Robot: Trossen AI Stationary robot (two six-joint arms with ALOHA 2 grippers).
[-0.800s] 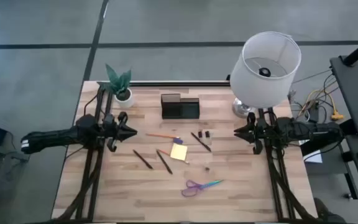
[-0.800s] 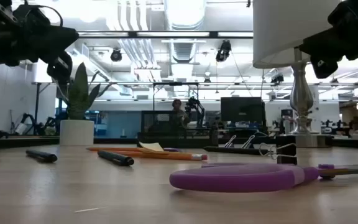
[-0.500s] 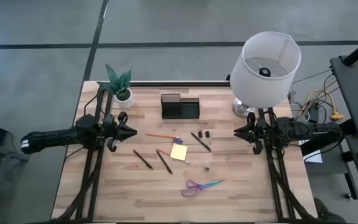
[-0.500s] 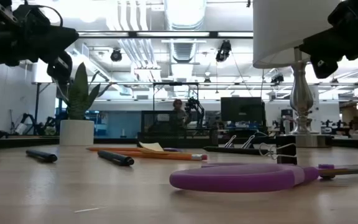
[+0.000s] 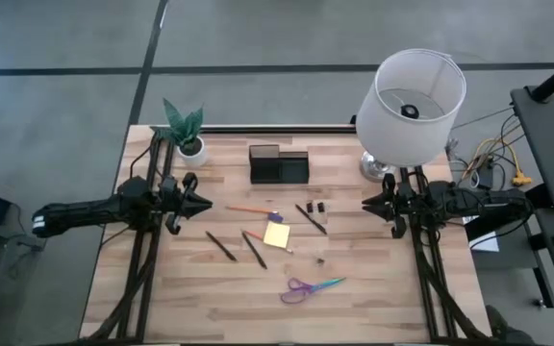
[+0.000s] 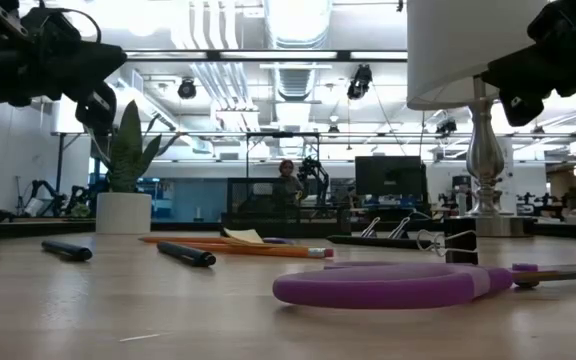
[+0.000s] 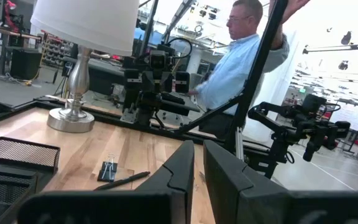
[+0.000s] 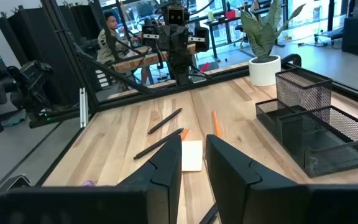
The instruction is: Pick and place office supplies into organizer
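- Purple-and-teal scissors [image 5: 310, 287] lie nearest the front edge of the wooden desk [image 5: 373, 298], flat on the boards with the purple handle toward the left arm's side.
- A tiny dark bit [image 5: 321, 259] sits just behind the scissors, apart from everything else.
- In the middle of the desk a yellow sticky-note pad [image 5: 277, 235] lies flat, with two dark pens [image 5: 221, 246] slanting on its left and a third dark pen [image 5: 311, 218] on its right.
- An orange pencil [image 5: 249, 209] lies just behind the pad, pointing across the desk; two small binder clips [image 5: 316, 207] rest near the third pen.
- The left claw [image 5: 204, 205] hangs above the desk's left side, its fingers pressed nearly together with only a thin slit between them, holding nothing.
- The right claw [image 5: 366, 204] hangs above the right side, facing the left one across the supplies, fingers a narrow gap apart and empty.
- The black mesh organizer [image 5: 279, 164] stands at the back centre, upright; no supply shows inside its compartments.
- A white pot with a green plant [image 5: 188, 135] stands at the back left corner, and a white-shaded lamp [image 5: 414, 96] at the back right.
- Beyond the desk, a person in a light blue shirt [image 7: 235, 65] stands in the workshop.
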